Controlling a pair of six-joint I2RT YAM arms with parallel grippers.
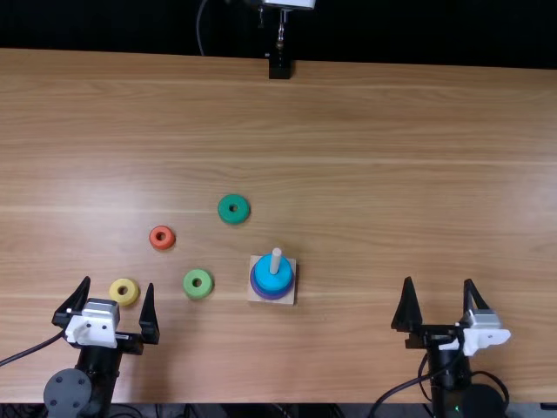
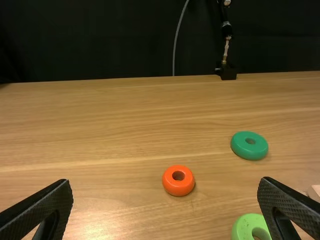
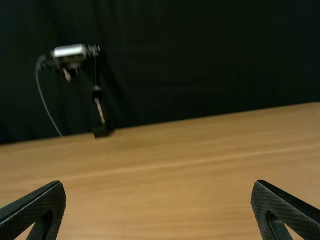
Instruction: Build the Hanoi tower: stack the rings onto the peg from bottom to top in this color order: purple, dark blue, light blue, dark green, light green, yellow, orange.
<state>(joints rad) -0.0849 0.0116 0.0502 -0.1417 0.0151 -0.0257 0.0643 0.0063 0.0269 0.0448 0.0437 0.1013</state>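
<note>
On the wooden table (image 1: 392, 174), the yellow ring (image 1: 117, 299) appeared between the spread fingertips of the left gripper (image 1: 118, 284). The right gripper (image 1: 438, 281), also spread, was well apart from the peg (image 1: 276, 261) and its stacked rings (image 1: 265, 280).

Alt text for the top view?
Wooden peg holding a light blue ring above a purple ring. Left of it on wooden table: loose dark green, light green, yellow and orange rings. Black left gripper and right gripper open at the near edge.
</note>
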